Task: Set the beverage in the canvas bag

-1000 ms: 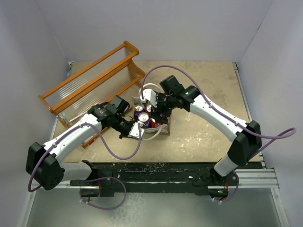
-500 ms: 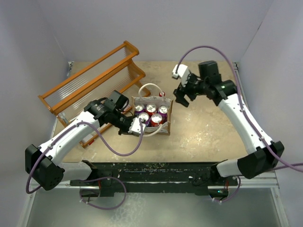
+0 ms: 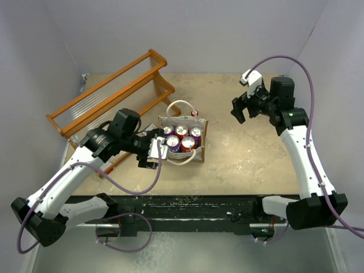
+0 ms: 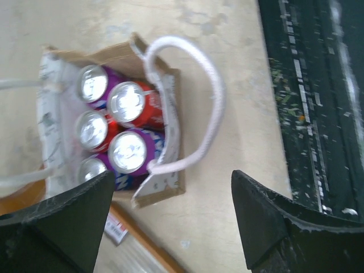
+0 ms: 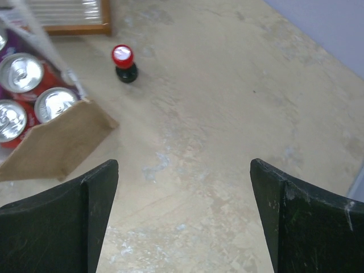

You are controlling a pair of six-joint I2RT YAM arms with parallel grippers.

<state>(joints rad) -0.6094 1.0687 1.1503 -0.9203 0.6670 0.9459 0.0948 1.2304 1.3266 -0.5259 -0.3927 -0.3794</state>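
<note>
Canvas bag [image 3: 201, 145]: stood upright at mid-worktop, just in front of the wooden rack [image 3: 108, 105], mouth open, one white rope handle [image 4: 213, 108] looped out on the near side.
Cans [image 3: 187, 143]: five tops showed, purple and red, packed upright inside the bag.
Left gripper [image 3: 151, 151]: jaws were spread wide and held nothing; it sat beside the bag's left side, apart from it.
Right gripper [image 3: 242, 108]: jaws were spread wide and empty, raised well to the right of the bag.
Small red-capped bottle [image 5: 123, 62]: upright on the worktop [image 3: 244, 153], just behind the bag.
</note>
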